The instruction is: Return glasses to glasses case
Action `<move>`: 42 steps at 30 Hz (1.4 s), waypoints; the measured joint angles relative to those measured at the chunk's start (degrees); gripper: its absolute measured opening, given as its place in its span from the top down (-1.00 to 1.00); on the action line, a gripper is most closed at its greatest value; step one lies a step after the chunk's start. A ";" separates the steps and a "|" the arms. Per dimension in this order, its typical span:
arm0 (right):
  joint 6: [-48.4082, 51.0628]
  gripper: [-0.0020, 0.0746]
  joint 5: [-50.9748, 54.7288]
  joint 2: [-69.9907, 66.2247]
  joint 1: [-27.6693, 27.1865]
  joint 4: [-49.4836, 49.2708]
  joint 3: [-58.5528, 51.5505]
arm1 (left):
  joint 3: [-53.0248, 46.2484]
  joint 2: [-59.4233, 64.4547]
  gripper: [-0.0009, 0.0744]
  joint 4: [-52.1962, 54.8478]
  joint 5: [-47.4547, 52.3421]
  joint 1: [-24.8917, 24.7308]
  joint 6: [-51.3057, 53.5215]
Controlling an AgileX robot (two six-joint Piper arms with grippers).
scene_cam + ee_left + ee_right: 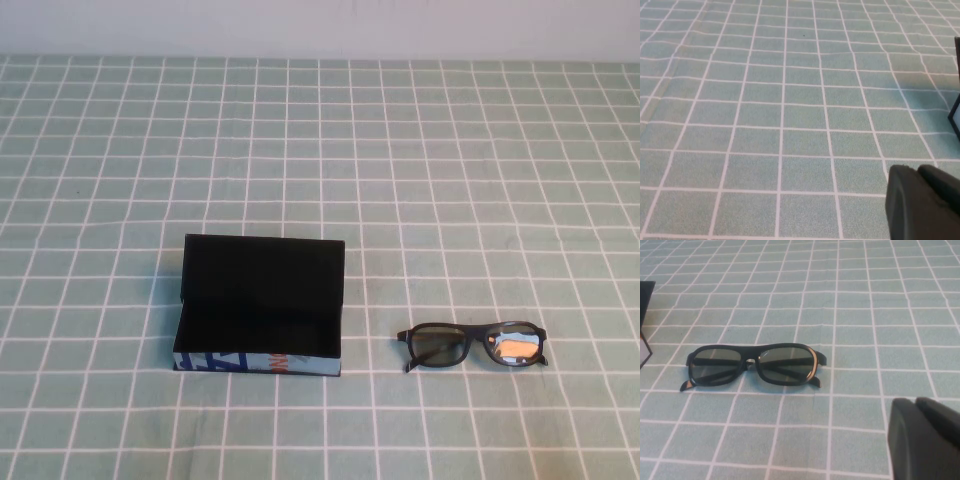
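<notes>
The glasses case (262, 300) lies open left of the table's middle, with its black lid raised at the back and its light blue front side (258, 362) facing me. The black glasses (475, 345) lie folded on the cloth to the case's right, apart from it. In the right wrist view the glasses (752, 364) lie ahead of my right gripper (915, 401), which is shut and empty. My left gripper (916, 169) is shut and empty over bare cloth, with an edge of the case (956, 112) off to one side. Neither gripper shows in the high view.
A green cloth with a white grid (320, 150) covers the whole table. A pale wall runs along the far edge (320, 25). A corner of the case (645, 300) shows at the edge of the right wrist view.
</notes>
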State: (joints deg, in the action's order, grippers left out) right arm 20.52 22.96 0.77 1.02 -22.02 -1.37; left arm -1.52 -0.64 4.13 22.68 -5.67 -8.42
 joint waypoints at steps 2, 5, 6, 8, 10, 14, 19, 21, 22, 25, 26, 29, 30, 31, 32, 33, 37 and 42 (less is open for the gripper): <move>0.00 0.98 0.00 0.00 0.00 0.00 0.00 | 0.00 0.00 0.98 0.00 0.00 0.00 0.00; 0.00 0.98 0.00 0.00 0.00 0.00 0.00 | 0.00 0.00 0.98 0.14 0.00 0.00 0.25; 0.00 0.98 0.00 0.00 0.00 0.00 0.00 | 0.00 0.00 0.98 0.89 0.00 0.00 0.65; 0.00 0.98 0.00 0.00 0.00 0.00 0.00 | 0.00 0.00 0.98 2.57 -0.12 0.00 1.46; 0.00 0.98 0.00 0.00 0.00 0.00 0.00 | 0.00 0.00 0.98 3.80 -0.49 0.00 2.02; 0.00 0.98 0.00 0.00 0.00 -1.09 0.00 | 0.00 0.00 0.98 4.51 -1.04 0.00 2.26; 0.00 0.98 0.00 0.00 0.00 -1.72 0.00 | 0.00 0.00 0.98 4.50 -1.41 0.00 2.29; 0.00 0.98 0.00 0.00 0.00 -1.95 0.00 | 0.00 0.00 0.98 4.50 -1.94 0.00 2.29; 0.00 0.98 0.00 0.00 0.00 -1.95 0.00 | 0.00 0.00 0.98 4.50 -2.23 0.00 2.29; 0.00 0.98 0.00 0.00 0.00 -2.04 -0.09 | 0.00 0.00 0.98 4.50 -2.57 0.00 2.29; 0.00 0.98 0.00 0.00 0.00 -2.04 -0.09 | 0.00 0.00 0.98 4.50 -2.61 0.00 2.29; 0.00 0.98 0.00 0.00 0.00 -2.04 -0.09 | 0.00 0.00 0.98 4.50 -2.82 0.00 2.29; 0.00 0.98 0.00 0.00 0.00 -2.04 -0.09 | 0.00 0.00 0.98 4.50 -2.82 0.00 2.29; 0.00 0.98 0.00 0.00 0.00 -2.04 -0.09 | 0.00 0.00 0.98 4.50 -2.82 0.00 2.29; 0.00 0.98 0.00 0.00 0.00 -2.04 -0.09 | 0.00 0.00 0.98 4.50 -2.82 0.00 2.29; 0.00 0.98 0.00 0.00 0.00 -2.14 -0.09 | 0.00 0.00 0.98 4.50 -2.82 0.00 2.29; 0.00 0.98 -0.04 0.00 0.00 -2.17 -0.09 | 0.00 0.00 0.98 4.50 -3.30 0.00 2.29; 0.00 0.98 -2.77 0.00 0.00 -2.17 -0.21 | 0.00 0.00 0.98 4.50 -9.00 0.00 2.29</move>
State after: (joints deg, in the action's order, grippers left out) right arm 20.52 20.19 0.77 1.02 -24.19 -1.58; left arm -1.52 -0.64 8.64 13.68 -5.67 -6.13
